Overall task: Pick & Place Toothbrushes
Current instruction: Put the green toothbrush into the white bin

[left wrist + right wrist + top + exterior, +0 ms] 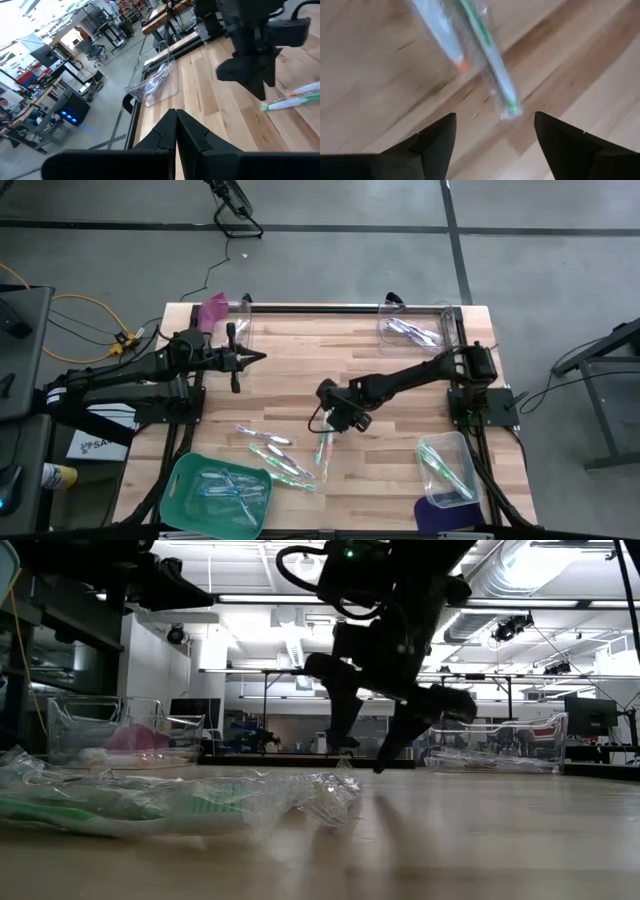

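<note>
With fingers spread wide, the right end effector (325, 423) hovers over a wrapped toothbrush (322, 450) on the bench (400, 450), apparently set to descend and close on it.

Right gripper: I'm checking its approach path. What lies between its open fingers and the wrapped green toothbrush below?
Only bare wooden tabletop shows between the right gripper and the clear-wrapped green-and-white plastic toothbrush, in the right wrist view.

Loose toothbrushes (278, 452) lie on the table (400, 470), between two front bins.
</note>
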Robot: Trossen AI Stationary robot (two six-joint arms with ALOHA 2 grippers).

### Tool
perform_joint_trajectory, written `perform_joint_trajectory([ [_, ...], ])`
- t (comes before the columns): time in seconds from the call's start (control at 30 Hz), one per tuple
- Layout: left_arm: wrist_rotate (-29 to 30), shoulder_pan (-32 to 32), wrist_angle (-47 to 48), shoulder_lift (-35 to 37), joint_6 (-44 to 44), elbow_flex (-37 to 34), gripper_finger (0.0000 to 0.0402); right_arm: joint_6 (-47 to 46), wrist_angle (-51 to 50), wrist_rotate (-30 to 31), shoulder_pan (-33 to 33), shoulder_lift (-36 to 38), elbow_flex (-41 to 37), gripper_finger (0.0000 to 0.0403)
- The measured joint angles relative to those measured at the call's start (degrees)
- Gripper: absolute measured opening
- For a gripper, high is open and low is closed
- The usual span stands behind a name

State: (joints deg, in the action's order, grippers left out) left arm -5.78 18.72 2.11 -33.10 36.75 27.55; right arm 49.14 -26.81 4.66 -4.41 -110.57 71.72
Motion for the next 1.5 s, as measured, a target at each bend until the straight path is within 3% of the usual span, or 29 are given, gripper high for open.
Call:
perform_joint_trajectory([
  [0.33, 0.00, -0.02, 1.09, 0.00, -0.02, 0.02, 0.0003, 7.97, 5.93, 1.46, -0.51, -1.88, 0.11, 0.0196],
  [0.73, -0.02, -0.02, 1.14, 0.00, -0.02, 0.02, 0.0003, 11.02, 5.76, -0.92, 0.05, -5.10, 0.28, 0.0145],
  [0.9, -0.02, -0.02, 1.34, 0.00, -0.02, 0.02, 0.0003, 10.88, 5.21, -1.58, 0.20, -5.25, 0.21, 0.0106],
  [1.23, -0.02, -0.02, 1.57, 0.00, -0.02, 0.02, 0.0003, 3.85, 5.17, -1.94, 0.77, -5.38, 0.09, 0.0015],
  [1.5, -0.02, -0.02, 2.38, 0.00, -0.02, 0.02, 0.0003, -6.30, 4.00, 2.01, 0.71, -3.91, -0.03, 0.0020],
])
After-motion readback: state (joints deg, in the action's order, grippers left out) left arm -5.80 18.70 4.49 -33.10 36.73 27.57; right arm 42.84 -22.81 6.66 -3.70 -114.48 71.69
